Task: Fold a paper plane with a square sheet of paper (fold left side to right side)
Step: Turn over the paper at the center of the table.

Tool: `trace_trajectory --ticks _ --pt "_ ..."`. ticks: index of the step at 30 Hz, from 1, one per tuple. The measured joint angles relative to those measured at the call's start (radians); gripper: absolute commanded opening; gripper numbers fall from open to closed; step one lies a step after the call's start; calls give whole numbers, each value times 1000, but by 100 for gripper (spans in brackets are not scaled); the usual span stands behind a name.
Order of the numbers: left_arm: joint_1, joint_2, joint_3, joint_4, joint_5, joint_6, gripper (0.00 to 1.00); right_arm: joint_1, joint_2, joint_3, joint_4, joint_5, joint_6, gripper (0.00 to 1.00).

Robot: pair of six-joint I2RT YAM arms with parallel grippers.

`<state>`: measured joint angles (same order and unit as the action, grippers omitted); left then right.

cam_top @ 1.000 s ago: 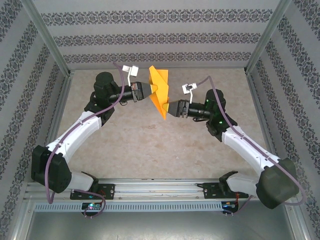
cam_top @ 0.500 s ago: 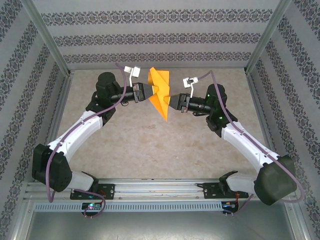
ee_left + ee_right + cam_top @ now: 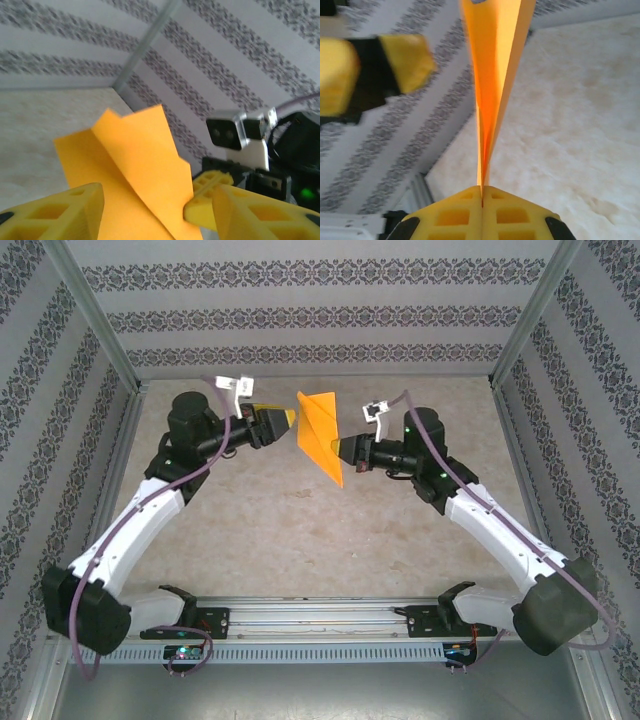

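Top external view, mottled beige stone-look tabletop (image 3: 300, 530) inside grey damask-striped walls (image 3: 320, 315), pointed bright orange folded paper (image 3: 320, 432) aloft above it, pinched by right gripper (image 3: 340, 451), left gripper (image 3: 287, 418) parted, just beside.

Pale beige tabletop (image 3: 300, 530) with a mottled, stone-like pattern, seen from above. A silver metal rail (image 3: 320, 612) runs along its edge at 6 o'clock. On the rail sit the left arm's black base (image 3: 187, 600) toward 7 o'clock and the right arm's black base (image 3: 462, 598) toward 5 o'clock.
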<state>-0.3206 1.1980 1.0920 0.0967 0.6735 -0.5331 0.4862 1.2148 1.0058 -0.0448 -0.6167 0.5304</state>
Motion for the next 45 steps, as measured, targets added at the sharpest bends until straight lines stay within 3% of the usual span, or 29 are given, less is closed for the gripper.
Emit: trace_trajectory --ticks 5,11,16,19,27,33,37,45 --pt "2 -130 -32 -65 -193 83 65 153 87 159 -298 363 -161 0" --pt "3 -265 -89 -160 -481 156 68 328 360 347 -618 870 -258 0" --pt "8 -355 -89 -248 -715 206 68 401 559 417 -752 1136 -272 0" --pt "9 -399 -90 -284 -819 220 68 408 656 444 -785 1213 -264 0" --pt "9 -405 -90 -341 -912 235 68 408 865 501 -826 1287 -187 2" --pt "9 -368 -90 -356 -906 238 68 408 904 504 -837 1246 -116 32" --pt "9 -336 -89 -359 -869 237 68 408 887 483 -817 1176 -79 46" --pt "9 -222 -89 -360 -735 181 70 362 657 322 -732 1021 -21 67"
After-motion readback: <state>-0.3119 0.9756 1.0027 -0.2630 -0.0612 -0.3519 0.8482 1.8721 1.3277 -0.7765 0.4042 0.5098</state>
